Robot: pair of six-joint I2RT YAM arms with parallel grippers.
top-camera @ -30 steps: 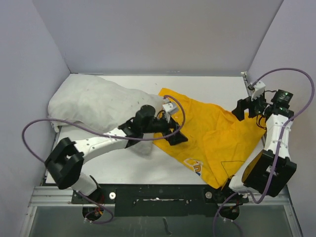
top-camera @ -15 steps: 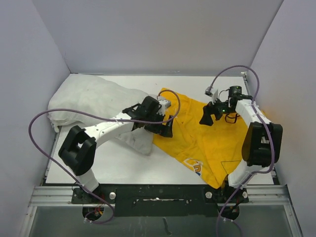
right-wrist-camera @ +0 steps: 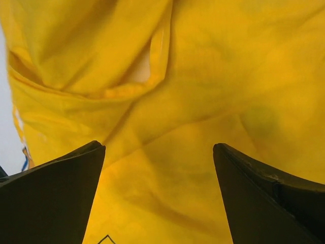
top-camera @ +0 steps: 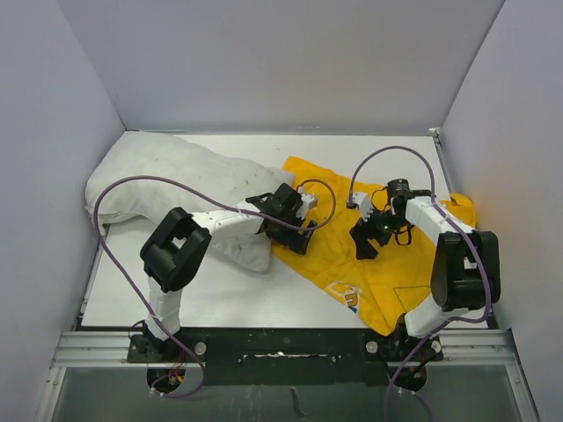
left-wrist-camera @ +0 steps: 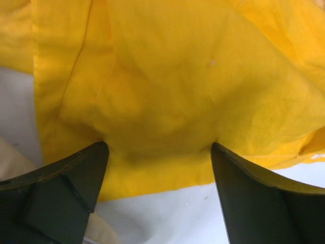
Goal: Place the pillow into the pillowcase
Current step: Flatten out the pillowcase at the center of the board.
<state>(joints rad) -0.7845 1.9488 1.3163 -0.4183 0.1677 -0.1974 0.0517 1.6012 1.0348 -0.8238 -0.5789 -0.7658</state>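
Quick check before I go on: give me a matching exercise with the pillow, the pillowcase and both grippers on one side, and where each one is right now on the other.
Things
A. pillow
B. pillowcase
C. left gripper
D. right gripper

Places and states
1. open, over the middle of the pillowcase
2. white, lying at the left rear of the table
3. open, at the pillowcase's left edge, next to the pillow
4. yellow, spread over the table's right half

Pairs: A-2, B-4, C-3, D-1
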